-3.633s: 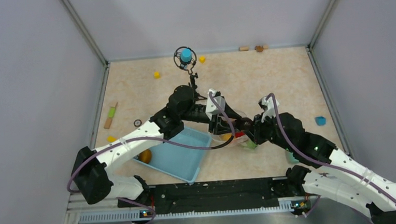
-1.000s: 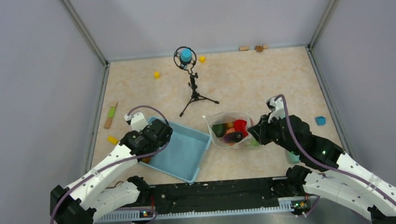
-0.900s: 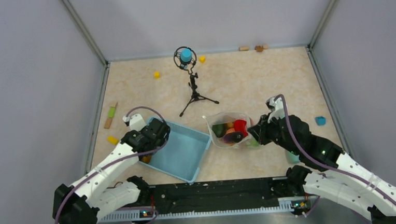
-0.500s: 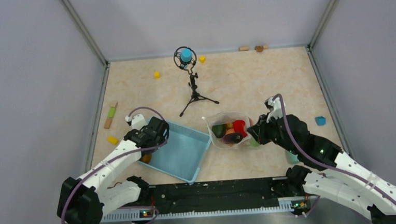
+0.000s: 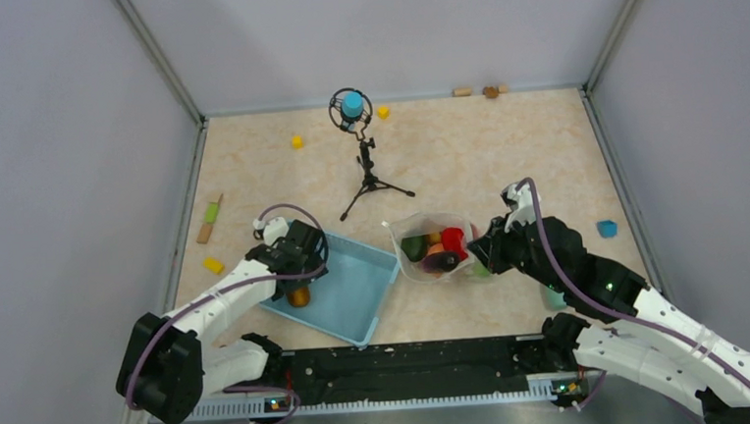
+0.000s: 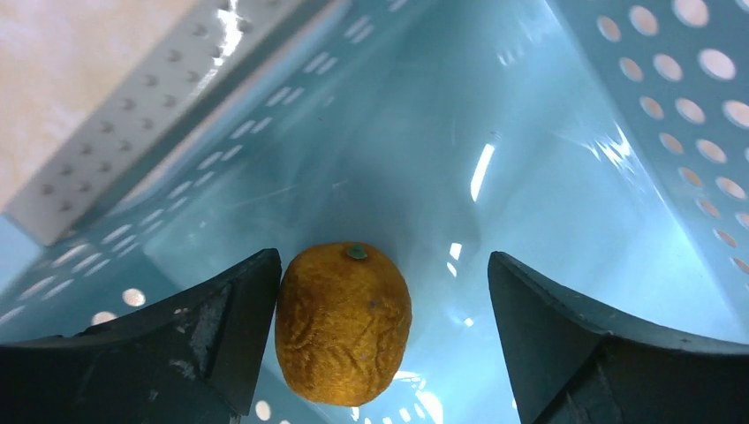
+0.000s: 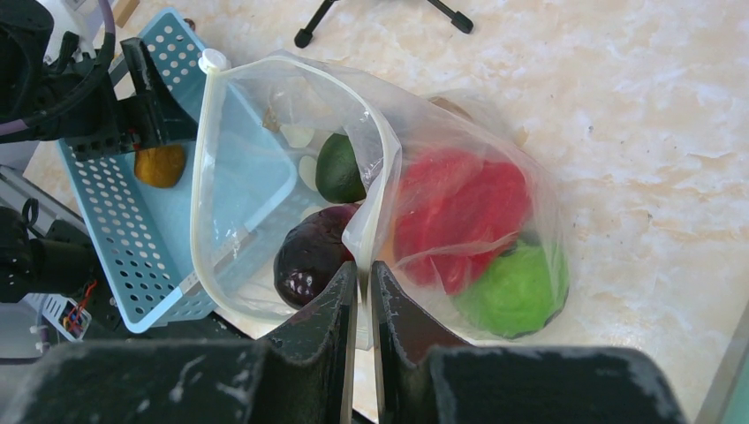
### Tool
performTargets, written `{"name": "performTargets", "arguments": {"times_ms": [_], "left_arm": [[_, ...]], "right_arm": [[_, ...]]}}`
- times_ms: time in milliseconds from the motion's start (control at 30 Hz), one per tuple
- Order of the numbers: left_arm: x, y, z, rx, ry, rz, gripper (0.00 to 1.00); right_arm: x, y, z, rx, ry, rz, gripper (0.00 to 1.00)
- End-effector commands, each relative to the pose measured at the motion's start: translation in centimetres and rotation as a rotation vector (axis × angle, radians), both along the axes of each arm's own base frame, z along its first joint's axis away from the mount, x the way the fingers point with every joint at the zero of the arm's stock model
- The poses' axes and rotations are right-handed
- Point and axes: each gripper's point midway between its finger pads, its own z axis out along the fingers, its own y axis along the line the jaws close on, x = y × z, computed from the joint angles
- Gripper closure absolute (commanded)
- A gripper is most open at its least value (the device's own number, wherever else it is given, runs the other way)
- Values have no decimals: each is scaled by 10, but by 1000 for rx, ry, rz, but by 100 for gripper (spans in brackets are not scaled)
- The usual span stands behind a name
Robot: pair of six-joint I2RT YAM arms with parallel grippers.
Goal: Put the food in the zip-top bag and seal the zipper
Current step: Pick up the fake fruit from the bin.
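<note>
The zip-top bag (image 5: pixel 439 250) lies open in the table's middle, mouth toward the basket; its zipper (image 7: pixel 205 181) rims the mouth. Inside are a red pepper (image 7: pixel 464 208), a bright green fruit (image 7: pixel 512 291), a dark green piece (image 7: pixel 340 168) and a dark purple piece (image 7: pixel 313 256). My right gripper (image 7: pixel 360 276) is shut on the bag's mouth edge. An orange fruit (image 6: pixel 343 320) lies in the blue basket (image 5: pixel 356 287). My left gripper (image 6: pixel 384 291) is open around it, the left finger (image 6: pixel 238 322) touching it; it also shows in the top view (image 5: pixel 297 281).
A microphone on a black tripod (image 5: pixel 363 164) stands behind the bag. Small yellow cubes (image 5: pixel 296 141) and a green-and-orange stick (image 5: pixel 210 219) lie at the left and back. A blue cube (image 5: pixel 606 228) lies at the right. Grey walls enclose the table.
My left arm has swung from over the bag back to the basket's left end and lowered its open gripper around the orange fruit. My right gripper has kept hold of the bag.
</note>
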Motion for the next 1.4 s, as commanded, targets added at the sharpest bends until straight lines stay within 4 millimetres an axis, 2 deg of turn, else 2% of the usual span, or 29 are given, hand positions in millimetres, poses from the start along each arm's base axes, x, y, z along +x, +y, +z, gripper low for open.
{"name": "performTargets", "arguments": {"times_ms": [0,200,300,433,600,700,967,1067,1167,1233,1367], "left_arm": [[11,-19,1,-89,-37,-50,9],[3,-21,-5,-104,2,-64,12],[-8,-21,-12,-97,64,-77,15],[-18,-21,-18,-98,122,-78,23],[-21,-33,-19,-163,128,-106,37],[-23,-39,-16,-201,122,-125,48],[-25,-41,-1,-240,80,-124,66],[-19,-45,15,-272,28,-134,72],[-5,-54,44,-324,-82,-163,78],[5,-66,69,-388,-180,-210,81],[21,-101,132,-570,-413,-359,82]], "right_arm": [[6,2,10,27,-37,-10,89],[7,1,9,23,-36,-16,89],[7,1,9,21,-37,-17,89],[8,1,10,21,-39,-19,89],[8,1,10,21,-39,-21,89],[8,1,9,20,-39,-22,89],[8,0,9,19,-39,-23,89],[8,0,10,20,-41,-24,89],[8,0,10,23,-39,-23,89],[7,1,10,24,-40,-21,89],[7,1,11,26,-41,-19,89]]}}
